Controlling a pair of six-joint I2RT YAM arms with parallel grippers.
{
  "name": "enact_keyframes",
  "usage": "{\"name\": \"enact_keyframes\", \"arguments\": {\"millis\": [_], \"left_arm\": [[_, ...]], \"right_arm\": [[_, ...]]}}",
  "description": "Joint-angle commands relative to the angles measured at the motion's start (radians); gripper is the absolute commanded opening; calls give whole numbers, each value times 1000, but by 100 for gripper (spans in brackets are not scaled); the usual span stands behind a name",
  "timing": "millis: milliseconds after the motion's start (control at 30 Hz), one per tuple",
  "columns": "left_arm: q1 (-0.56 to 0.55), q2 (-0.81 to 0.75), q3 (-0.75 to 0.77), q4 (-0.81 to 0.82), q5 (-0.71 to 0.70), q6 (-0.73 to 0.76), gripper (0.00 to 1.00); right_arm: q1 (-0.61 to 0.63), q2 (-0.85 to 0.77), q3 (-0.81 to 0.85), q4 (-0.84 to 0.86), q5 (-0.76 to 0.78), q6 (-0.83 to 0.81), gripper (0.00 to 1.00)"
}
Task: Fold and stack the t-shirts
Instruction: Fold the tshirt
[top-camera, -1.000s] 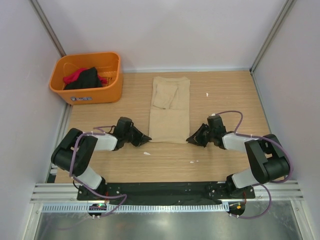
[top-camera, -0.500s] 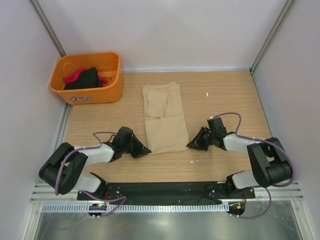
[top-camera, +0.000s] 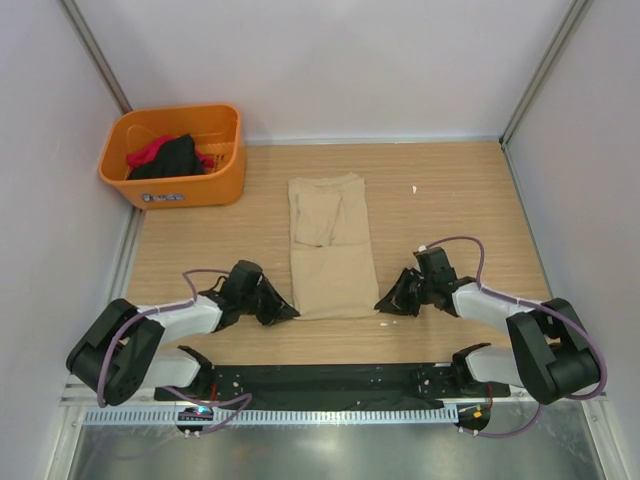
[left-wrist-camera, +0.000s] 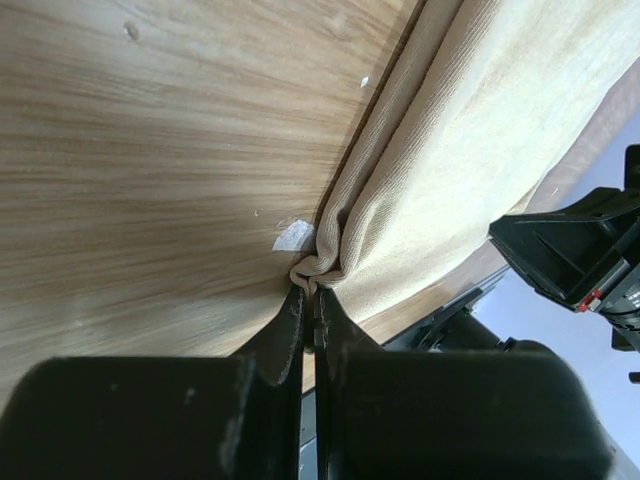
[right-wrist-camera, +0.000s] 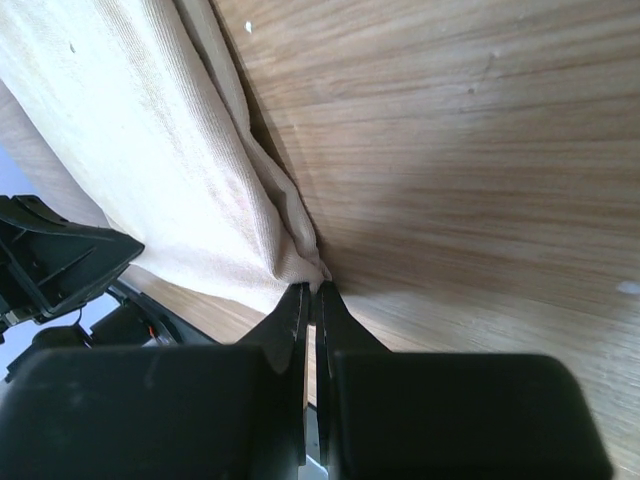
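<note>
Left gripper (top-camera: 293, 313): jaws closed to a thin slit, pinching a small bunch of tan cloth at the fingertips; seen close in the left wrist view (left-wrist-camera: 308, 290).
Left grip point: the near left corner of the tan t-shirt (top-camera: 330, 250), where the cloth puckers into a little fold right at the tips.
Right gripper (top-camera: 380, 305): jaws likewise pressed together, with the cloth's corner caught between the tips (right-wrist-camera: 311, 288).
Right grip point: the near right corner of the same shirt; both grippers sit low, at the level of the tabletop (top-camera: 450, 200).
Arms: each reaches inward from its base, so the two grippers face each other across the shirt's near edge.
Tan t-shirt, shape: folded into a long narrow strip, with folded layers showing on top at the far end.
Tan t-shirt, place: flat on the middle of the tabletop, running lengthwise from the far side toward the arms; ribbed weave visible in both wrist views (left-wrist-camera: 450, 150) (right-wrist-camera: 150, 130).
White scrap (left-wrist-camera: 293, 236): lies on the wood just beside the left grip point, at the shirt's edge.
Other scrap (top-camera: 415, 188): a small white fleck on the wood to the right of the shirt, apart from it.
Orange basket (top-camera: 185, 192): stands at the far left corner of the tabletop, well apart from the shirt.
Basket contents: a black t-shirt (top-camera: 175, 158) bundled loosely, with a red t-shirt (top-camera: 150, 152) showing beside it on the left.
</note>
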Motion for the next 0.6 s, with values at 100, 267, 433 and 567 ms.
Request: {"name": "enact_keyframes", "arguments": {"millis": [100,267,433,567], "left_arm": [[-11,-54,-16,-89,3,44,0],[-39,-146,-43,-142,3,16,0],[-48,-353,-50,-299,-4,8,0],[-50,-506,-69,-409,-6,-15,0]], "right_arm": [[22,-43,-10,-76,9,-33,1],[59,-114,-14,-122,14,-7,1],[118,-232,-30,-191,24,39,1],[164,-319,-47,-233,29,92,2]]}}
